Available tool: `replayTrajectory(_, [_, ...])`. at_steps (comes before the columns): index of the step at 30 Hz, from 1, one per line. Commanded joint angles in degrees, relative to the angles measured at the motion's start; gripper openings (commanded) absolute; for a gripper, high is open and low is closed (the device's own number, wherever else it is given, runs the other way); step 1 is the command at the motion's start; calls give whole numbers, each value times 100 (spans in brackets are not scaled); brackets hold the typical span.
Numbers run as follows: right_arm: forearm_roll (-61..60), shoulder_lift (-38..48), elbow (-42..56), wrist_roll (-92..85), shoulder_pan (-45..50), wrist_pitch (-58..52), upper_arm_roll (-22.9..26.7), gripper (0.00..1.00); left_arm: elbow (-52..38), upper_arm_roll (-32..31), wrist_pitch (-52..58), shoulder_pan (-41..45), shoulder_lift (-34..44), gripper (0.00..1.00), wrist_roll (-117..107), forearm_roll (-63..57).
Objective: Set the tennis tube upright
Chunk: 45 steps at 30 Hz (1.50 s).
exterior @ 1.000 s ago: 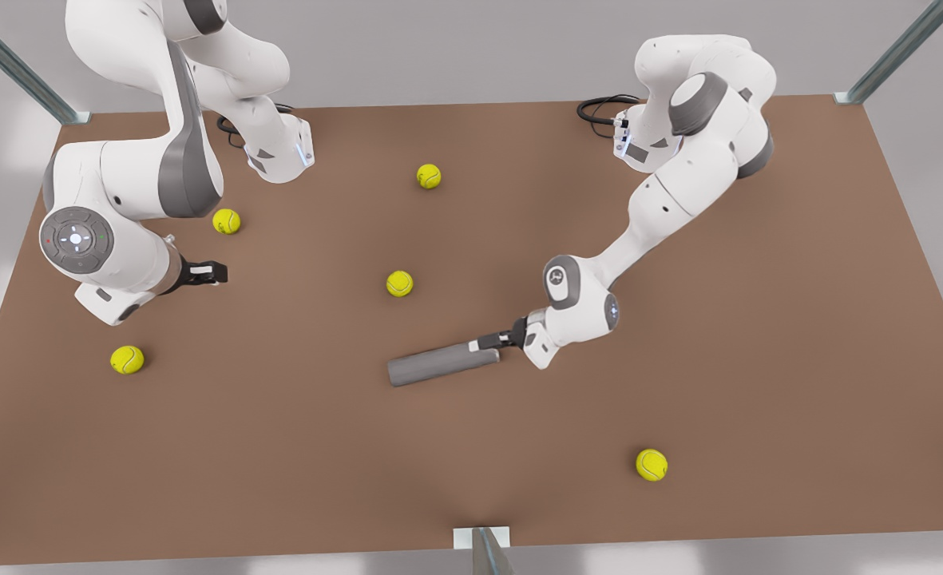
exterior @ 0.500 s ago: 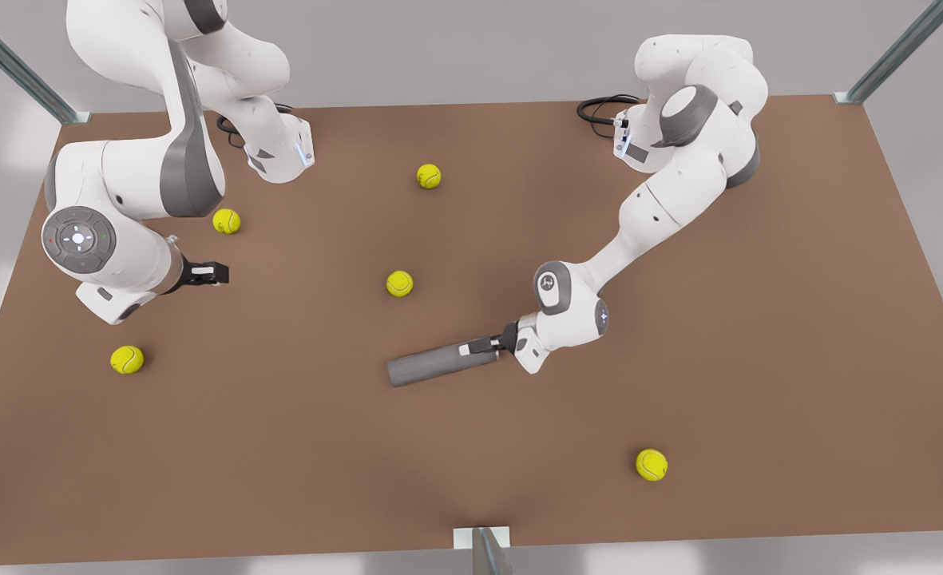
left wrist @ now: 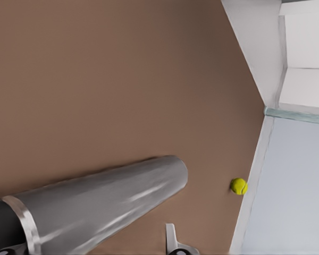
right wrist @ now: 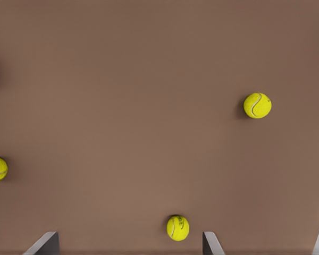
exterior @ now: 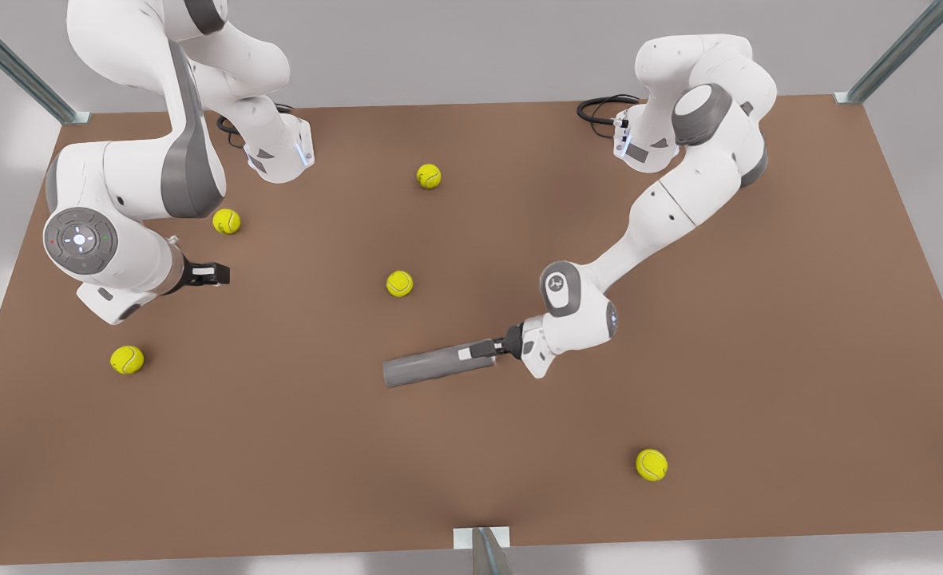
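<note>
Brown bench (exterior: 758, 359), grey walls, yellow balls (exterior: 399, 283) scattered. The tube (exterior: 427, 368) lies flat near mid-bench. My left gripper (exterior: 479, 351) sits at its open end, on the front view's right; one finger seems to go inside the rim, but I cannot tell if it is clamped. My judgement: confirm a firm pinch, then lift and swing slowly, keeping the far end clear of the balls. My right gripper (exterior: 214, 274) waits open above the bench at the front view's left.

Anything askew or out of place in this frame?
The tennis tube lies on its side on the table, with the left gripper at its open end. Five tennis balls lie scattered, none inside. The right gripper waits, open, apart from them.
</note>
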<state>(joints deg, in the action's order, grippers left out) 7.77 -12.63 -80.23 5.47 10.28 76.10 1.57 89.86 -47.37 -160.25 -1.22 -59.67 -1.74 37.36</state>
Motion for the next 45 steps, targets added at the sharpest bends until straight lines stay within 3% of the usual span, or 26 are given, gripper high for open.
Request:
replayTrajectory(1, [5, 6, -2, 60, 0, 1, 1, 100, -4, -53, 38, -1, 8, 100, -54, -18])
replayTrajectory(11, [40, -38, -2, 51, 9, -7, 1, 100, 40, -528, 108, -212, 210, 100, -686, -36])
replayTrajectory(12, [40, -55, -2, 51, 1, -7, 1, 100, 40, -528, 100, -160, 281, 91, -880, -44])
replayTrajectory(14, [49, -117, -2, 51, -8, 1, 1, 100, 14, -519, 64, 16, 290, 59, -1012, -44])
replayTrajectory(18, [111, -152, -2, 51, -17, 1, 1, 100, 14, -519, 12, 69, 290, 46, -1082, -53])
replayTrajectory(21, [146, -152, -2, 42, -8, 1, 1, 100, 23, -519, 29, 8, 448, 42, -1179, -44])
replayTrajectory(24, [137, -152, 7, 42, 9, -7, 1, 100, 23, -519, 38, 8, 545, 23, -1408, -44])
replayTrajectory(36, [155, -152, 95, 42, 9, 1, -16, 100, 568, -510, 486, -493, 1573, 21, -1583, -53])
replayTrajectory(42, [137, -143, 192, 33, 9, -7, -16, 100, 647, -458, 2085, -1065, 2126, 21, -2628, -2056])
replayTrajectory(45, [137, -143, 192, 42, 1, -7, -16, 100, 638, -414, 2586, -1144, 2390, 21, -2787, -2259])
